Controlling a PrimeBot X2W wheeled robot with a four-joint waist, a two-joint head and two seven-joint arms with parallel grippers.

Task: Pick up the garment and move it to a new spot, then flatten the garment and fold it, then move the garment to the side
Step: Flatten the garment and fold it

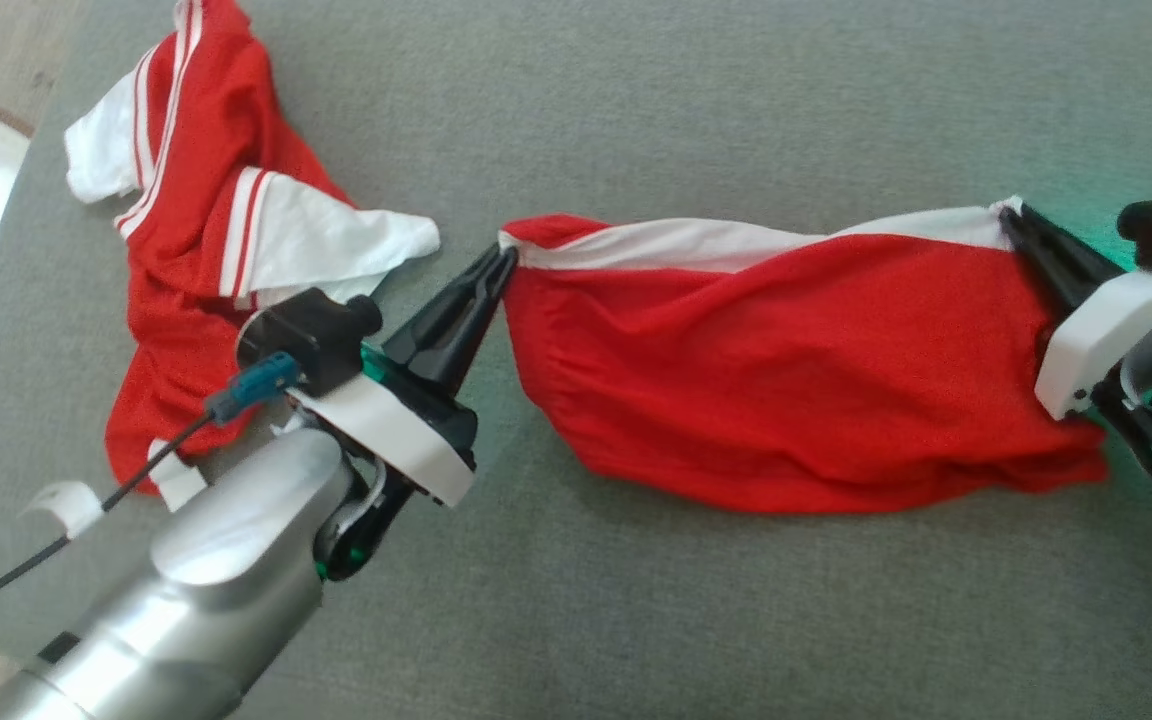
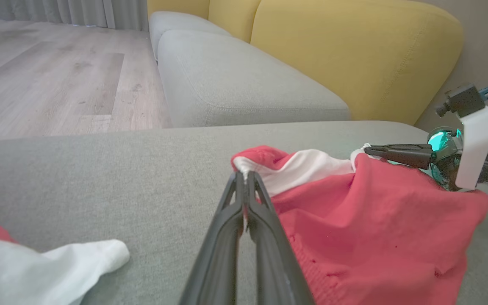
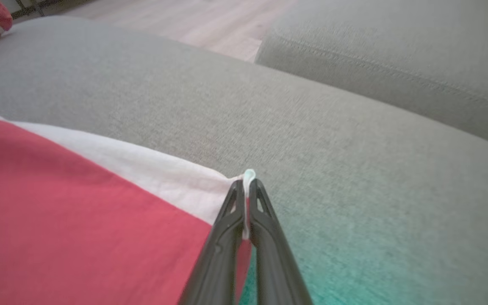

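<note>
Grey cushion [image 1: 636, 100], two garments: spare garment [image 1: 196, 200] loose, garment [image 1: 786, 380] pinched by left gripper [image 1: 506, 258] and right gripper [image 1: 1011, 215].

**Garment** [image 1: 796, 400]: red knit fabric with a white band [image 1: 726, 245] running along one long edge.

**State:** unfolded and not flattened. The body sags below the banded edge in a rounded pouch, with fine gathers along its lower left side and loose creases across the middle.

**Pose:** spread sideways, with the banded edge drawn nearly taut between its two end corners. One corner is pinched in the closed left hand [image 1: 504, 262] and the other in the closed right hand [image 1: 1011, 215].

**Location:** across the middle of the grey cushion [image 1: 636, 100], banded edge toward the cushion's far side. The lower hem sits on or just above the cushion surface; which one cannot be told.
</note>
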